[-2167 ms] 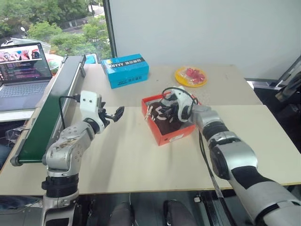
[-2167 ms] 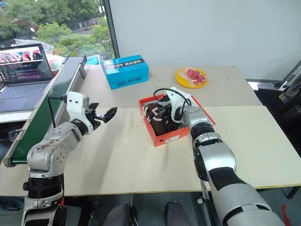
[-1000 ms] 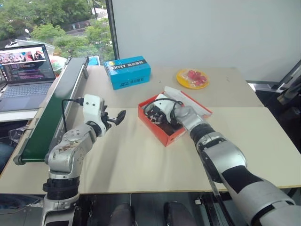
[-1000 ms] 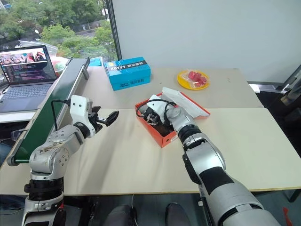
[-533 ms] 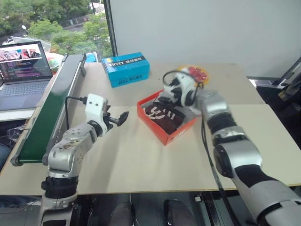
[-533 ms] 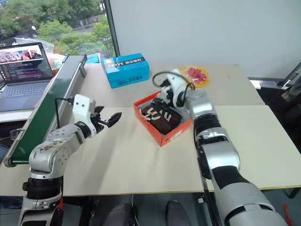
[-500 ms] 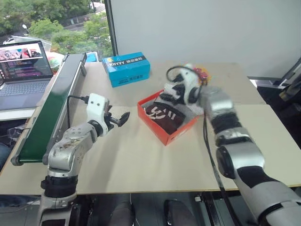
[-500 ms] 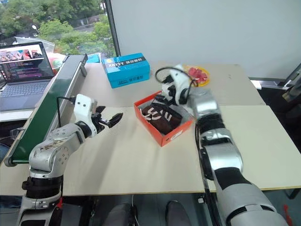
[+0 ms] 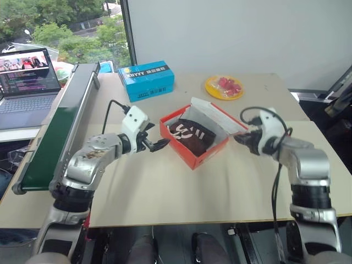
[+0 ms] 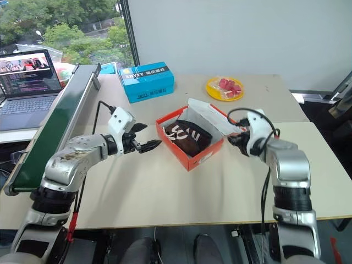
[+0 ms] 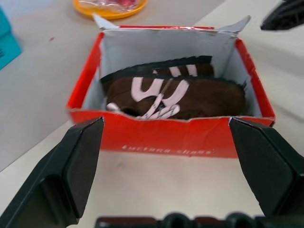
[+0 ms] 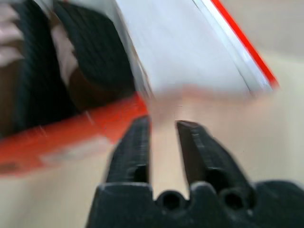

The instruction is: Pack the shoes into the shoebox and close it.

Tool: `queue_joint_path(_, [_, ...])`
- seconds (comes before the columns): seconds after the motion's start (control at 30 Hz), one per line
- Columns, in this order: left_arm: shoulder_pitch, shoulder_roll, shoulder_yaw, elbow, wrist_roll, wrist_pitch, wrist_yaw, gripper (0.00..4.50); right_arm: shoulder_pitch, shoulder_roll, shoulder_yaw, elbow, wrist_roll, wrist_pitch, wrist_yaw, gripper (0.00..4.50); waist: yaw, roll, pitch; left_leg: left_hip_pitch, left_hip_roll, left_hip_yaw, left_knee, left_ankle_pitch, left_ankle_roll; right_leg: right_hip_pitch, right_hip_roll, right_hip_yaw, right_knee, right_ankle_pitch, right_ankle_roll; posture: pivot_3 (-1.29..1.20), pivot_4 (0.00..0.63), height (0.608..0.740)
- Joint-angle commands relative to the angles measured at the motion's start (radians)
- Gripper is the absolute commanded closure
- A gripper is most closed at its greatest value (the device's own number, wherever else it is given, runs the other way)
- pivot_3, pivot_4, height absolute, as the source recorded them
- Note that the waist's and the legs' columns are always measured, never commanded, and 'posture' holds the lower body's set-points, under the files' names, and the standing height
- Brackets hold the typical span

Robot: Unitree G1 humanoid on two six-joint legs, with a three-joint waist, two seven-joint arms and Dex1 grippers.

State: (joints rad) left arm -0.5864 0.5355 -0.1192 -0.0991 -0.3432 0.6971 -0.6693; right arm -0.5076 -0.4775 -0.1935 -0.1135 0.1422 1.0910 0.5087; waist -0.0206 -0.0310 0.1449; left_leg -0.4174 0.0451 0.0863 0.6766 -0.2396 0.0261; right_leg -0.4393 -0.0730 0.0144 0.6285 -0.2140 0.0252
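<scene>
Sitting on the near half of the pale table (image 9: 165,192), the orange-red shoebox (image 9: 193,158) holds the dark brown shoes (image 9: 191,135) with their cream pattern up, lying side by side against the white lining; from the left wrist view the second shoe is mostly hidden behind the first. Its lid (image 9: 212,117) stands raised and leaning back on the far right side. The left gripper (image 9: 155,144) hovers just beside the box's left wall, fingers spread wide and empty, framing the box end in its wrist view. The right gripper (image 10: 235,138) hangs just off the box's right corner below the lid; its fingers look nearly pressed together with nothing between them, though that wrist view is blurred. Farther back lie a blue box (image 9: 147,80) and a yellow plate (image 9: 223,87) with red items.

A second ago the right gripper was down inside the box among the shoes; it has since pulled out to the right. The left gripper has edged closer to the box.
</scene>
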Motion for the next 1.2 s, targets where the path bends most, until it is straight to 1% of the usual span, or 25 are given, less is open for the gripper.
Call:
queue_joint_path(0.03, [-0.056,-0.016,-0.003,0.020,0.018,-0.037,-0.018,0.00,0.011,0.021,-0.025,-0.032,-0.018,-0.043,-0.097,4.48,0.001,0.000,0.000,0.000,0.000,0.000,0.000,0.000,0.000,0.000,0.000,0.000,0.000,0.000,0.000,0.00,0.150,0.740])
queue_joint_path(0.1, [-0.070,-0.020,-0.005,0.024,0.020,-0.037,-0.027,0.00,-0.009,0.028,-0.007,0.042,-0.049,-0.123,-0.146,4.48,0.002,0.000,0.000,0.000,0.000,0.000,0.000,0.000,0.000,0.000,0.000,0.000,0.000,0.000,0.000,0.00,0.150,0.740])
queue_joint_path(0.2, [-0.083,-0.020,-0.006,0.017,0.023,-0.028,-0.038,0.00,-0.079,0.045,0.011,0.216,-0.076,-0.264,-0.205,4.48,0.002,0.000,0.000,0.000,-0.001,0.001,0.000,0.000,0.000,0.000,-0.001,0.000,-0.001,0.000,0.001,0.00,0.150,0.740])
queue_joint_path(0.4, [-0.086,0.003,0.014,-0.030,0.021,0.006,-0.042,0.00,-0.181,0.074,0.077,0.575,-0.097,-0.456,-0.182,4.48,0.001,0.000,0.000,0.000,-0.001,0.001,0.000,0.000,0.000,0.000,0.000,0.000,-0.001,0.000,0.001,0.00,0.150,0.740])
queue_joint_path(0.57, [-0.071,0.018,0.030,-0.070,0.017,0.032,-0.027,0.00,-0.296,0.117,0.053,0.888,-0.073,-0.633,-0.186,4.48,0.000,0.000,0.001,0.000,-0.001,0.001,0.001,0.000,0.000,0.001,0.000,0.001,-0.001,0.000,0.002,0.00,0.150,0.740])
queue_joint_path(0.6, [-0.069,0.018,0.031,-0.074,0.017,0.035,-0.026,0.00,-0.309,0.119,0.050,0.924,-0.071,-0.664,-0.186,4.48,0.000,0.000,0.001,0.000,-0.001,0.001,0.000,0.000,0.000,0.000,0.000,0.001,-0.001,0.000,0.002,0.00,0.150,0.740])
queue_joint_path(0.63, [-0.063,0.020,0.036,-0.087,0.016,0.044,-0.020,0.00,-0.324,0.129,0.033,0.971,-0.060,-0.733,-0.193,4.48,0.000,0.000,0.001,0.000,-0.001,0.001,0.000,0.000,0.000,0.000,0.000,0.000,-0.001,0.000,0.002,0.00,0.150,0.740])
queue_joint_path(0.7, [-0.051,0.023,0.046,-0.106,0.015,0.059,-0.010,0.00,-0.342,0.135,0.017,1.042,-0.062,-0.824,-0.236,4.48,-0.001,0.000,0.001,0.000,-0.001,0.001,0.000,0.000,0.000,0.001,0.000,0.000,-0.001,0.000,0.002,0.00,0.150,0.740])
queue_joint_path(0.8, [-0.039,0.028,0.057,-0.129,0.009,0.078,-0.003,0.00,-0.360,0.134,-0.027,1.061,-0.038,-0.885,-0.289,4.48,0.001,0.000,0.001,0.000,-0.001,0.001,0.000,0.000,0.000,0.001,-0.001,0.000,-0.001,0.000,0.002,0.00,0.150,0.740])
queue_joint_path(0.9, [-0.030,0.030,0.063,-0.144,0.007,0.092,0.003,0.00,-0.357,0.130,-0.076,1.011,-0.006,-0.990,-0.318,4.48,0.001,0.000,0.001,-0.001,-0.001,0.001,0.001,0.000,0.000,0.001,-0.001,0.001,0.000,0.000,0.002,0.00,0.150,0.740])
queue_joint_path(0.93, [-0.028,0.030,0.063,-0.147,0.009,0.094,0.004,0.00,-0.349,0.121,-0.073,0.987,-0.013,-1.008,-0.328,4.48,0.000,0.000,0.001,0.000,-0.001,0.000,0.001,0.000,0.000,0.001,-0.001,0.001,0.000,0.000,0.002,0.00,0.150,0.740])
queue_joint_path(0.97, [-0.026,0.029,0.063,-0.148,0.009,0.096,0.005,0.00,-0.345,0.115,-0.070,0.973,-0.019,-1.017,-0.333,4.48,0.000,0.000,0.001,0.000,-0.001,0.000,0.001,0.000,0.000,0.001,-0.001,0.001,0.000,0.000,0.002,0.00,0.150,0.740])
queue_joint_path(1.1, [-0.026,0.029,0.057,-0.148,0.012,0.099,0.002,0.00,-0.317,0.118,-0.076,0.808,-0.004,-1.004,-0.335,4.48,0.000,0.001,0.001,0.000,0.000,-0.001,0.000,0.000,0.000,0.000,-0.001,0.001,0.000,0.000,0.002,0.00,0.150,0.740])
queue_joint_path(1.2, [-0.028,0.024,0.050,-0.141,0.016,0.094,0.001,0.00,-0.291,0.134,-0.071,0.671,0.049,-0.962,-0.280,4.48,-0.001,0.001,0.001,0.000,0.000,-0.001,0.000,0.000,0.000,0.000,-0.001,0.001,0.000,0.000,0.002,0.00,0.150,0.740])
